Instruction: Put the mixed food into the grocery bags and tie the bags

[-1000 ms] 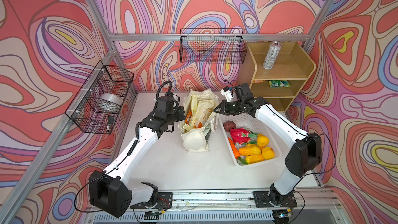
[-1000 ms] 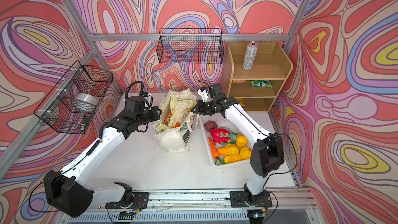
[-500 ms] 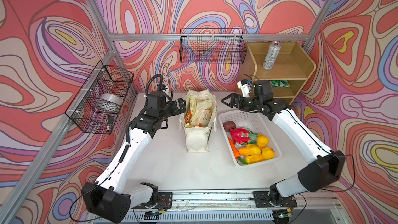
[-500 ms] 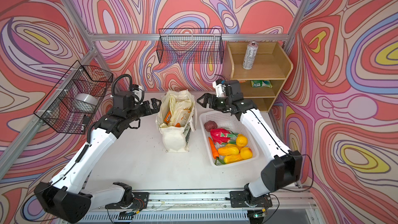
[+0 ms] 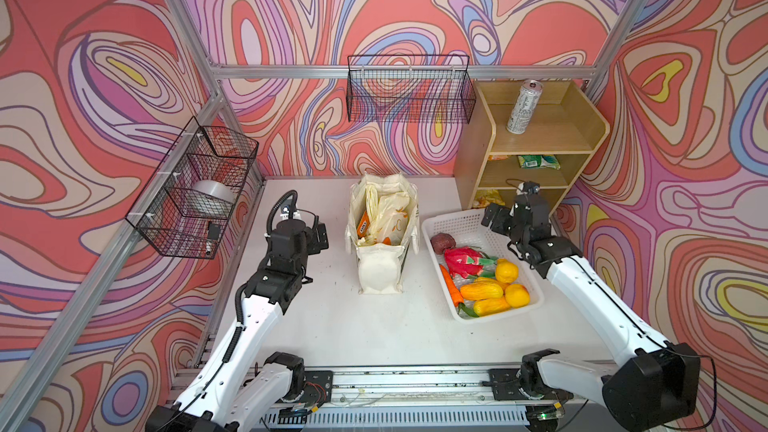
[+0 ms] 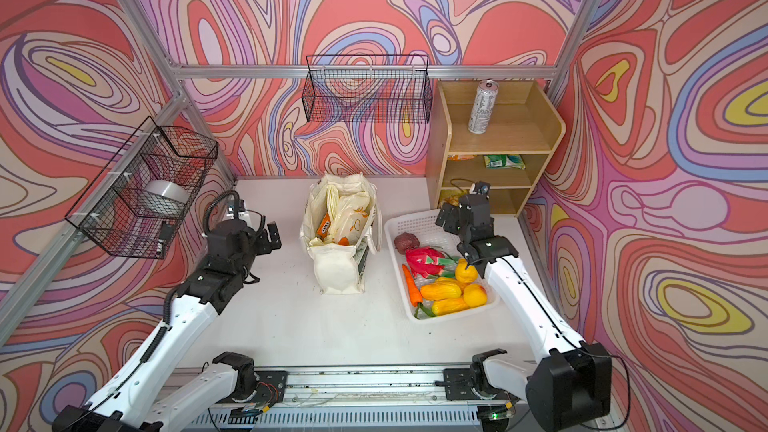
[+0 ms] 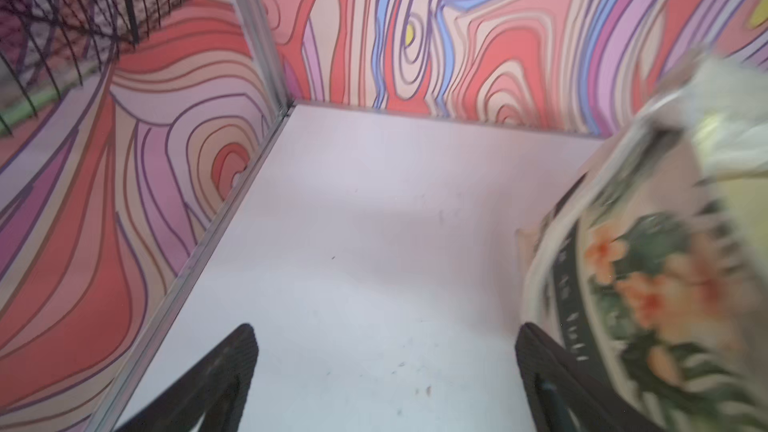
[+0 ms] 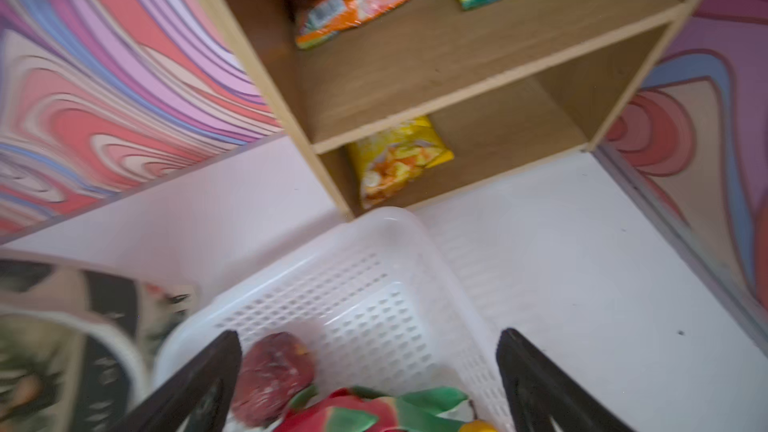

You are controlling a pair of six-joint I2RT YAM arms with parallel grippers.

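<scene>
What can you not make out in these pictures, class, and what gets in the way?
Canvas tote: deeper contents, both top views, covered by the plastic bag.
Tote's lettered band: left wrist view, motion blur.
Can: print too small, both top views.
Silver object in the wire basket: top view, mesh masks it.

**Enclosure, seen from above.** The walls (image 5: 415,2) on three sides carry a swirling print of coral, lilac, blue, cream and yellow bands outlined in dark purple. Bare aluminium bars (image 5: 291,72) frame the corners and run level across the back wall. A long black wire basket (image 5: 409,93) hangs from the back bar. A deeper black wire basket (image 5: 178,234) hangs on the left wall. A light wooden shelf unit (image 5: 473,151) with three levels stands in the back right corner on the white bench (image 5: 353,326). A metal rail (image 5: 415,380) edges the bench's near side. Lighting is even and soft, and shadows are faint.
</scene>
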